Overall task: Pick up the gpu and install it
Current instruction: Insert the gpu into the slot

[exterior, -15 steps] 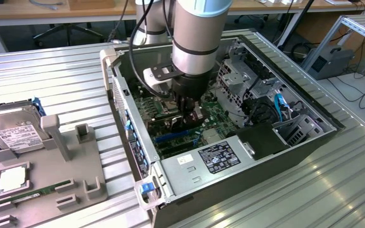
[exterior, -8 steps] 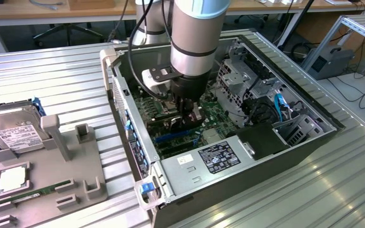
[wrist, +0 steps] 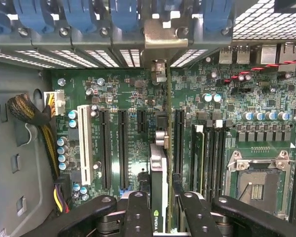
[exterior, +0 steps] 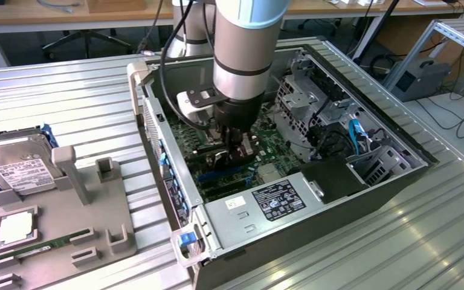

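The claw (wrist: 165, 217) reached down into the open computer case (exterior: 337, 229), its fingers (wrist: 138, 215) clamped on the gpu (wrist: 158, 197). The card stood on edge between them, over the green motherboard (wrist: 128, 94) and in line with its long black slots (wrist: 104, 143). Its silver bracket (wrist: 165, 39) met the case's rear wall. Whether the card sat fully in a slot could not be told. In the exterior view, a hard drive (exterior: 14, 166) lay on the counter (exterior: 70, 96) at nine o'clock from the case, and a grey holder (exterior: 79, 199) stood at eight o'clock.
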`<action>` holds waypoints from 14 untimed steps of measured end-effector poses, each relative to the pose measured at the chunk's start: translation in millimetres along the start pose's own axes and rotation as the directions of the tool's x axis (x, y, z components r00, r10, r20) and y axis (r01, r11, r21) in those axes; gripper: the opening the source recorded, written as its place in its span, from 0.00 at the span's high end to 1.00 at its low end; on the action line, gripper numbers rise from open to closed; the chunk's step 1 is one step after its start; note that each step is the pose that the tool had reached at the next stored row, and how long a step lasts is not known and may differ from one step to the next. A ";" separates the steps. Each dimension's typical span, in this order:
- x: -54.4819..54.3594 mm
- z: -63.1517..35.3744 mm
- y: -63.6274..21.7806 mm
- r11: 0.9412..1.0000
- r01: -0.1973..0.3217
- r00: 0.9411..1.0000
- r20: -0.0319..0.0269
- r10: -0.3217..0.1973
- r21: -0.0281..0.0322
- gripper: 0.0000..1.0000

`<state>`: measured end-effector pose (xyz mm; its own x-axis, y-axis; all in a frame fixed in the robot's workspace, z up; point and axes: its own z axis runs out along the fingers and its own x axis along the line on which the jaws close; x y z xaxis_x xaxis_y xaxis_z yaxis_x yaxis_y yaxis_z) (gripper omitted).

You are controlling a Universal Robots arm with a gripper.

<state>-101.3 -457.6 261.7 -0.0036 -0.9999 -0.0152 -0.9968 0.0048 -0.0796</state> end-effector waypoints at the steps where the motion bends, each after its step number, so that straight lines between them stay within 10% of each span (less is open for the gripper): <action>1: 0.0 0.1 0.4 1.000 0.000 1.000 0.000 0.000 0.000 0.73; 14: -0.1 3.1 2.6 1.000 0.000 1.000 0.000 0.000 0.001 0.73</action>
<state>-103.6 -457.4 258.4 -0.0036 -0.9999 -0.0152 -0.9967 0.0048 -0.0805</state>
